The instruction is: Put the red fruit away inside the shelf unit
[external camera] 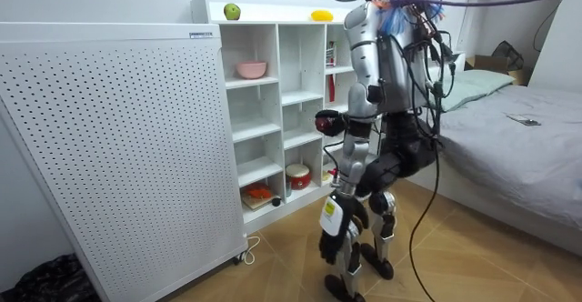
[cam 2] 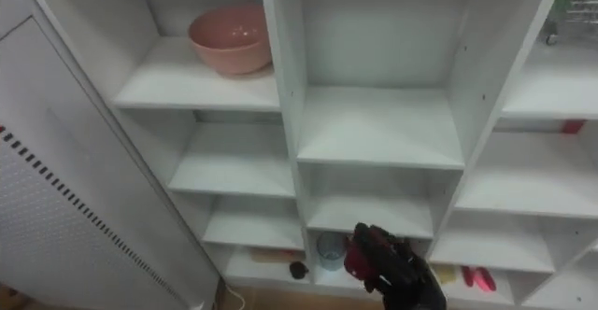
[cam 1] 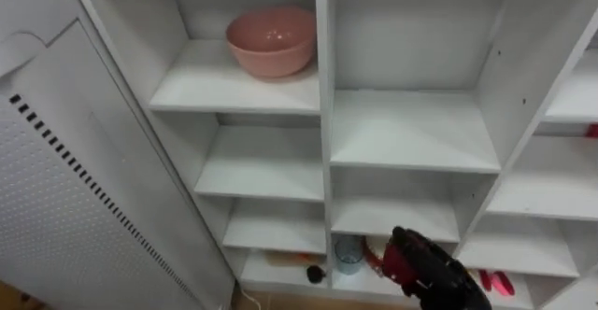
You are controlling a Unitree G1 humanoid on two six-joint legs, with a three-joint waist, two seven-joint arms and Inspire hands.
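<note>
Before the white closet (cam 1: pixel 411 133), raised right hand (cam 1: pixel 447 274) curls fingers round red fruit (cam 1: pixel 402 260).

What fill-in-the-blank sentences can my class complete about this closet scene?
The bowl on the upper left shelf is ___.
The right robot hand holds a ___ fruit.
A green fruit and a yellow one lie on ___ of the closet.
Missing words: pink; red; top.
</note>
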